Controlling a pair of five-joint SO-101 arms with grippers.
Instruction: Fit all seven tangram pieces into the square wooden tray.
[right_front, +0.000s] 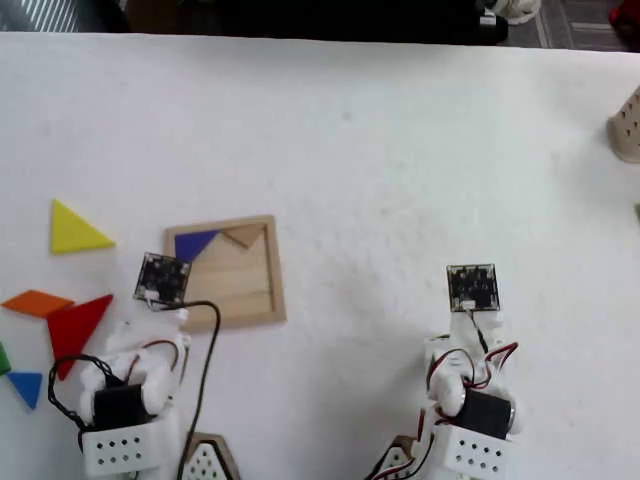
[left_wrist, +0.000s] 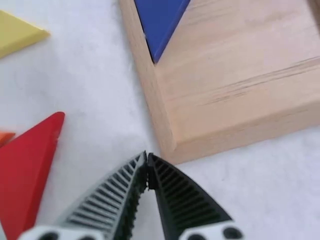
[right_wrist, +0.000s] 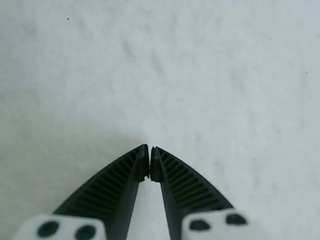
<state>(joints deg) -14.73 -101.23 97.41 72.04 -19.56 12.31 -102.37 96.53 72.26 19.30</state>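
Your left claw (left_wrist: 148, 166) sits closest to its wrist camera, its two ribbed black fingers pressed together with nothing between them. It hangs over the white worktop (right_front: 400, 150), just beside the near corner of the tray (left_wrist: 150, 95), in the gap between that corner and the red triangle (left_wrist: 27, 170). Your right claw (right_wrist: 149, 162) is closed as well and holds nothing, with white worktop beneath it, well apart from the pieces.

From the high view, you can see the square wooden tray (right_front: 276, 285) lying left of centre, in front of the left arm (right_front: 125, 400). One blue triangle (right_front: 193, 243) lies inside it, tucked into the far corner on the side nearest the loose pieces; the left wrist view shows it (left_wrist: 160, 20) lying against the tray's rim. Next to it along the far rim there is a brownish triangular shape (right_front: 243, 235), and you cannot tell from these views whether it is a piece or part of the wood.

The other pieces lie on the worktop outside the tray, to its left. The yellow triangle (right_front: 72, 230) is farthest back. The orange piece (right_front: 38, 302) lies nearer, touching or almost touching the red triangle (right_front: 78, 325). A small blue triangle (right_front: 26, 386) lies nearest the arm's base, and a green piece (right_front: 3, 358) is cut off by the edge of the view. The right arm (right_front: 470, 400) stands well to the right, and a perforated beige object (right_front: 625, 125) stands at the far right edge.
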